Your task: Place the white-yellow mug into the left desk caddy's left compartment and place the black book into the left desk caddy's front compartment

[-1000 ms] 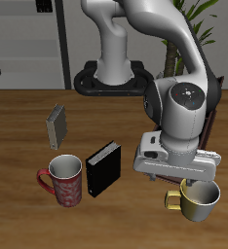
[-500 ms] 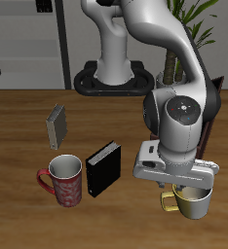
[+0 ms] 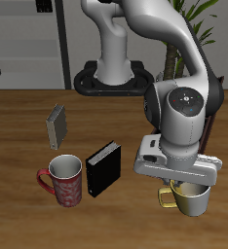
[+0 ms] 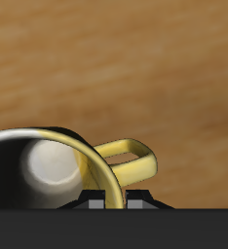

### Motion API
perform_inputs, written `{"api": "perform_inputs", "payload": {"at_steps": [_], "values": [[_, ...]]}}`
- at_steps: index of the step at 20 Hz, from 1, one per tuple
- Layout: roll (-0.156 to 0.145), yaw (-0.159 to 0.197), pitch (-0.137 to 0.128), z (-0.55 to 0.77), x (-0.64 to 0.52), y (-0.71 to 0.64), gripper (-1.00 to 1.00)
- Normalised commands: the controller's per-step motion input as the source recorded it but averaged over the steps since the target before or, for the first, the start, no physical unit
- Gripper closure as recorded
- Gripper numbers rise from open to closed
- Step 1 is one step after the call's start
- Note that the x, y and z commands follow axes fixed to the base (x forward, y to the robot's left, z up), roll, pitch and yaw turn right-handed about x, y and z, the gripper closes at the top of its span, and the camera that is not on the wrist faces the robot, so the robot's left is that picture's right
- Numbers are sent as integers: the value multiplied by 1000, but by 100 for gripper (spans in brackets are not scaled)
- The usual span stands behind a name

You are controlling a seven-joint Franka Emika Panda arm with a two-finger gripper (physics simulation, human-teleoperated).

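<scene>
Taking the black book (image 3: pixel 103 167) as the landmark: on one side of it, touching or nearly so, stands a red mug (image 3: pixel 63 181), with a small grey book (image 3: pixel 56 124) farther back; the black book itself stands upright on the table (image 3: pixel 19 126), not yet handled. On its other side, nearer the front edge, the gripper (image 3: pixel 184 185) sits low over the white-yellow mug (image 3: pixel 189 198), whose handle points back toward the book. The wrist view shows the mug's rim (image 4: pixel 87 160) running between two dark pads at the gripper's base, so the jaws look closed on the rim near the handle — though how firmly I cannot tell. The caddy is hidden behind the arm, at most a dark sliver past the wrist. The risk, as I judge it: a thin rim pinch beside the handle could let the mug swing or slip when lifted, and a tilted mug may catch on the narrow left compartment's wall. No brand, label or writing is legible anywhere.
</scene>
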Motion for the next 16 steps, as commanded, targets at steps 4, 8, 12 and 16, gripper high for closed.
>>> {"api": "perform_inputs", "payload": {"at_steps": [4,8,12,16], "values": [[-19,40,-74,600,-75,-76,100],[-12,35,-81,664,-156,-113,100],[-22,28,-92,859,-307,-142,100],[-7,15,-95,936,-448,-142,100]]}}
